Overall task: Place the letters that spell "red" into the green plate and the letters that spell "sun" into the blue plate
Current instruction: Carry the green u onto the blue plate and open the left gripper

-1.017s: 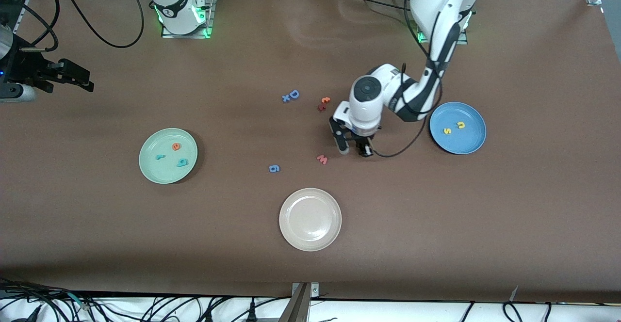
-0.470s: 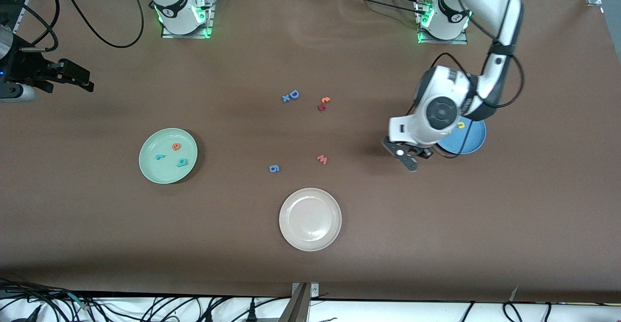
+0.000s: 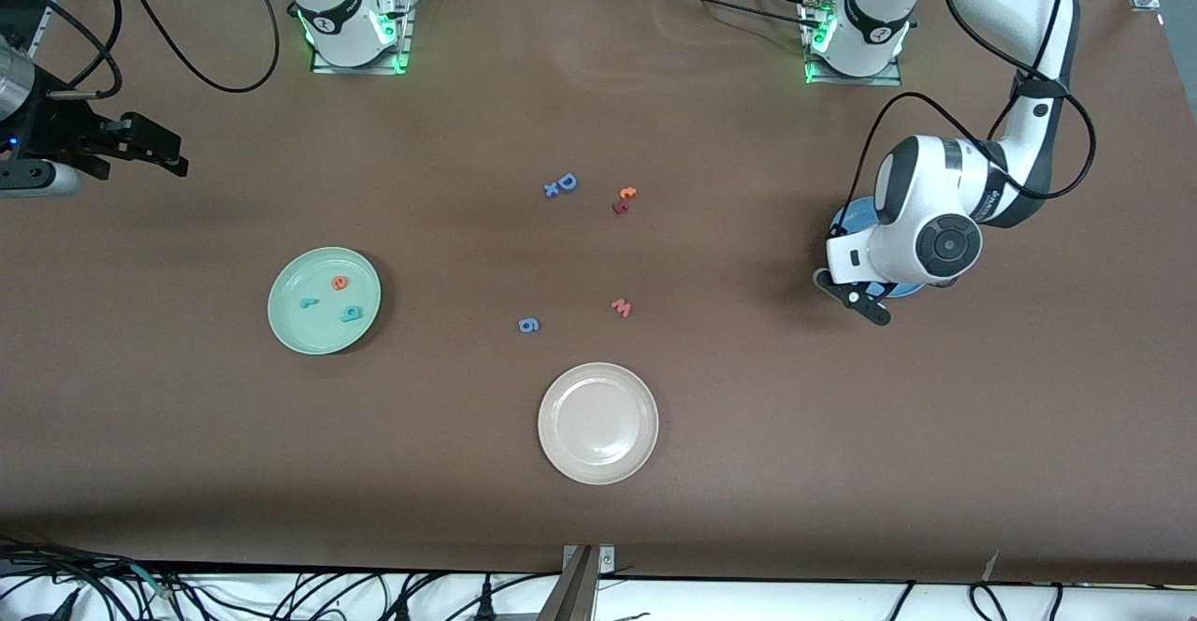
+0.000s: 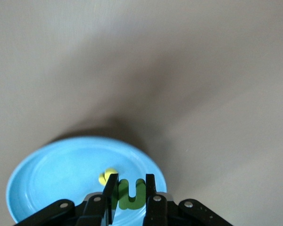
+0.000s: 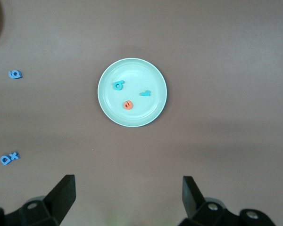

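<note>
My left hand (image 4: 129,195), clamped on the olive-green "n" (image 4: 128,194), has swung from mid-tabletop to over the blue plate (image 4: 61,174); only release remains. My right hand (image 5: 127,197) waits, fingers apart, high above the green plate (image 3: 323,300), which holds "red".

Green plate (image 5: 132,92) on the brown table (image 5: 217,56), holding three foam letters: teal "d" (image 5: 118,85), teal "r" (image 5: 145,93), orange "e" (image 5: 128,104). Loose on the table: blue "6" (image 5: 14,74); blue "D" (image 5: 8,158) with a small blue "x" touching it. Right gripper (image 5: 127,197) fingers spread wide, empty.
</note>
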{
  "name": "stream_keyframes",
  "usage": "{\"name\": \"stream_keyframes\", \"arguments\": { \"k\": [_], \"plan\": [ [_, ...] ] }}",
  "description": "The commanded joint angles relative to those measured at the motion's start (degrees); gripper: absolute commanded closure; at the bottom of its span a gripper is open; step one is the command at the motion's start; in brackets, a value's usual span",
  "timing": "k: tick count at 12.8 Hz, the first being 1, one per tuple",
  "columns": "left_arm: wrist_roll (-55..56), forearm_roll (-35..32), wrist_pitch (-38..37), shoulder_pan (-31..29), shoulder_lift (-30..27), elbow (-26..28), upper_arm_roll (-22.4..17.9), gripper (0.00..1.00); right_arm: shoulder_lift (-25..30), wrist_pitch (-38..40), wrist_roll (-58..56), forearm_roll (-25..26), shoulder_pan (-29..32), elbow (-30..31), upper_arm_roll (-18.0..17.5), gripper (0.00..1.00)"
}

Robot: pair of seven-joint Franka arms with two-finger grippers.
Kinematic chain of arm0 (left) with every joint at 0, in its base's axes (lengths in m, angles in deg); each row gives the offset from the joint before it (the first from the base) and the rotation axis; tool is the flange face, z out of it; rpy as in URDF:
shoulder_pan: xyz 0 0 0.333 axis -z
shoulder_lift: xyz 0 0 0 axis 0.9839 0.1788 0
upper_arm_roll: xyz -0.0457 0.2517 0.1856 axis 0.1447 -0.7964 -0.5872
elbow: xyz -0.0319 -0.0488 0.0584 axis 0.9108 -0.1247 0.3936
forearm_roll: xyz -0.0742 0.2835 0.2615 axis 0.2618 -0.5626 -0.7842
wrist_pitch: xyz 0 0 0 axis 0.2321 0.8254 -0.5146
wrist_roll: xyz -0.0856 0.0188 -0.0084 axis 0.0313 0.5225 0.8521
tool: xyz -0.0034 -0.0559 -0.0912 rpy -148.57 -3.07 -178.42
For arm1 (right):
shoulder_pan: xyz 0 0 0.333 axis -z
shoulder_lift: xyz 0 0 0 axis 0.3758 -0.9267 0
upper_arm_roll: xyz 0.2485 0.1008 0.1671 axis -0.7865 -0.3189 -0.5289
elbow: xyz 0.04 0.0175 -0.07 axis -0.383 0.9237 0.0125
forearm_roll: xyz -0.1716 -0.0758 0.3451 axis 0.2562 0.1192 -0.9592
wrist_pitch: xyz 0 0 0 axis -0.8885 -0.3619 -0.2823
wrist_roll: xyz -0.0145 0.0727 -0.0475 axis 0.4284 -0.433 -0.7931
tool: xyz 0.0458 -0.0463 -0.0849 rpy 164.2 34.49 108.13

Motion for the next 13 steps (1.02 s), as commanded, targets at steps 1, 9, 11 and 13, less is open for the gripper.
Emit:
{"name": "stream_keyframes", "arguments": {
  "k": [1,9,11,13],
  "plan": [
    [0.23,1.64,-0.22,-0.08,-0.97,2.67,-1.65,0.79,1.20,0.25,0.16,-0.68,0.04,0.31,-0.58,0.00],
    [-0.47,1.64,6.62,-2.63,2.55,6.37,-3.15,0.78,1.20,0.25,0.07,-0.60,0.04,0.22,-0.67,0.00],
    [-0.47,1.73,7.42,-2.99,3.16,6.37,-3.15,0.76,1.12,-0.10,0.07,-0.51,0.22,0.22,-0.50,0.00],
    [-0.47,1.82,7.69,-2.99,3.52,6.28,-3.15,0.59,0.94,-0.19,0.07,-0.51,0.31,0.22,-0.50,0.00]
  ]
}}
